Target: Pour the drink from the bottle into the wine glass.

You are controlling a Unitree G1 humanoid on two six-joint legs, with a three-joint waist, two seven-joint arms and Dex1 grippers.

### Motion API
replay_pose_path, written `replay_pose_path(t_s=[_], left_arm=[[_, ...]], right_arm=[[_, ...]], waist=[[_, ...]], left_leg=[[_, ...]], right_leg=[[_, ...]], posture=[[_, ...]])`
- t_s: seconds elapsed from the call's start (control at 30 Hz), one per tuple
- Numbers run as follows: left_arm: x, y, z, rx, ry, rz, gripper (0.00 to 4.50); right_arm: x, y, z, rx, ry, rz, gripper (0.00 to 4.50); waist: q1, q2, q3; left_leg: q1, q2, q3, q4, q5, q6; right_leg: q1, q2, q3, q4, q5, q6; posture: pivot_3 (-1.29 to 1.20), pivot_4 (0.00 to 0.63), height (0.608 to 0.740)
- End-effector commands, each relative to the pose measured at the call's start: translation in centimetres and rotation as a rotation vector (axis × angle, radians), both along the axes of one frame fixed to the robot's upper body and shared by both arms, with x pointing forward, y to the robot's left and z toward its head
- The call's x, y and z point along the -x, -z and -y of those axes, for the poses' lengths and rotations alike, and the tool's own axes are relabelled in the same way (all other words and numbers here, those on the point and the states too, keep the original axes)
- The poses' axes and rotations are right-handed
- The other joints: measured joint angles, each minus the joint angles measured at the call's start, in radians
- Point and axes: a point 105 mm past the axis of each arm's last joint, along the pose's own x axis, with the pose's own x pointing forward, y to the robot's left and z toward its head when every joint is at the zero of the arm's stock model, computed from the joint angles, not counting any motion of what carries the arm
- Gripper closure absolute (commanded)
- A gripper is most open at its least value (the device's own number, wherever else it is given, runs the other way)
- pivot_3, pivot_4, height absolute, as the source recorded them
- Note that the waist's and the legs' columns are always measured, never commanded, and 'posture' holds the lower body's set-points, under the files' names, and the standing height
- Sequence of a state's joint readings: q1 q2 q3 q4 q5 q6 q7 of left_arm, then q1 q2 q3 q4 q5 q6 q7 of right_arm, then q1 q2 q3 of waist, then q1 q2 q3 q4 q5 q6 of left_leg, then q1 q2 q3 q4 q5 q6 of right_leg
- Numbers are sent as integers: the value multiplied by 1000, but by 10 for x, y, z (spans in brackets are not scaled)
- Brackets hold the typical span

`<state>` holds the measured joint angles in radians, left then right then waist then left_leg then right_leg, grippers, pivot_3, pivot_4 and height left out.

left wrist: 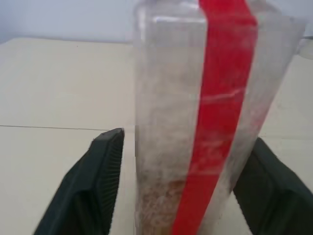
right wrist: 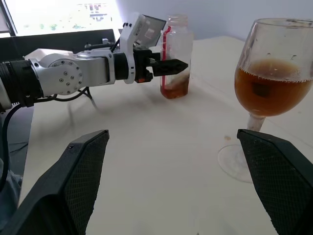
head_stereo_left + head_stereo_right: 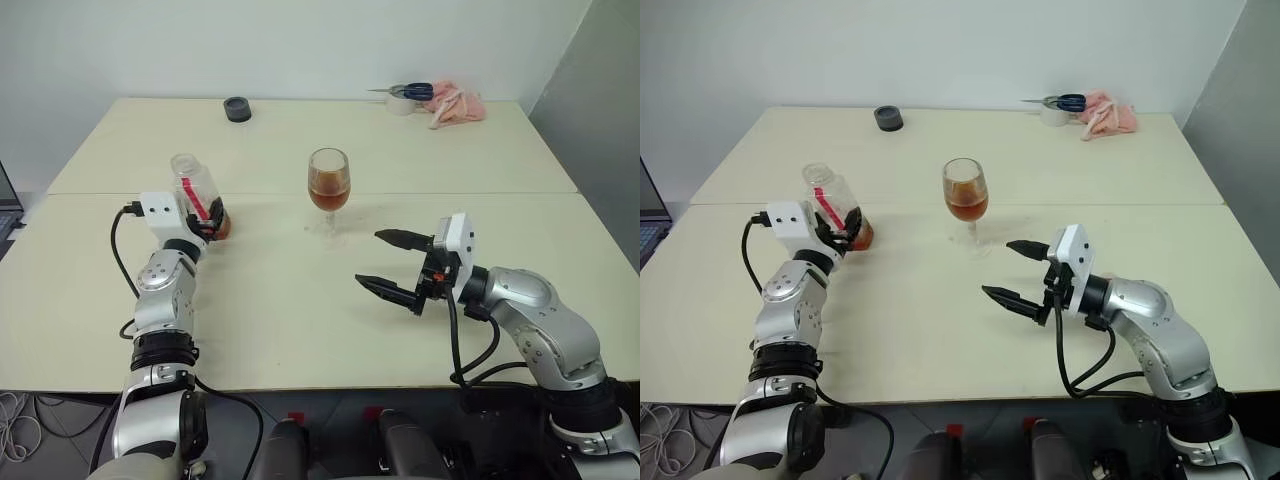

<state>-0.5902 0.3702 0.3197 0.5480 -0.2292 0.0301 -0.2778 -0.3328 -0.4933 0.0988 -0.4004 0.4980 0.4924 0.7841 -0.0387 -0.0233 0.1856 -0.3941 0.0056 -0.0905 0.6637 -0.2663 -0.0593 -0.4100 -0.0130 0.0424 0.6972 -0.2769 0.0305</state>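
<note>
Both fingers of the left pincer (image 3: 211, 224) flank the bottle (image 3: 198, 196), which stands upright on the counter (image 3: 300, 300) with little drink left; a gap shows beside one finger, so the grip looks released. Right pincer (image 3: 390, 265) gapes empty, just beside the half-filled wine glass (image 3: 329, 186).

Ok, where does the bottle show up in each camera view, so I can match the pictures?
Left eye view: bottle left of centre, at the left gripper.
Right eye view: bottle left of centre.
Left wrist view: bottle close up between the fingers.
Right wrist view: bottle upper middle.
Shared landmark: the wine glass, also.
</note>
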Motion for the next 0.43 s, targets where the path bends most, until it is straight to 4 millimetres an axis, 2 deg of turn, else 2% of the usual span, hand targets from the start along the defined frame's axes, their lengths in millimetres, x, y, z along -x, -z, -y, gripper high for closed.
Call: replay_pose_path(t_s=[0.03,0.17,0.27,0.33,0.43], left_arm=[[4,-10,-2,-27,1,35,27],[15,-1,-1,-33,-5,1,27],[34,12,3,-22,-16,-41,27],[49,19,7,-6,-19,-59,27],[76,26,16,7,-31,-92,27]], right_arm=[[6,-13,1,-28,-4,40,0],[10,-7,3,-18,13,25,0],[14,4,10,0,70,-4,0],[13,11,21,13,160,-19,0],[4,23,47,34,384,-49,0]], waist=[[0,0,0],[-1,0,0],[0,0,0],[1,0,0],[3,0,0]], left_leg=[[0,0,0,0,0,0],[0,0,0,0,0,0],[0,2,0,-1,0,0],[0,4,-1,-1,0,0],[0,4,-1,-1,0,0]], right_leg=[[0,0,0,0,0,0],[0,0,0,0,0,0],[0,0,0,0,0,0],[1,-2,0,0,0,0],[1,-2,0,-1,0,0]], posture=[[0,150,740],[0,150,740],[0,150,740],[0,150,740],[0,150,740]])
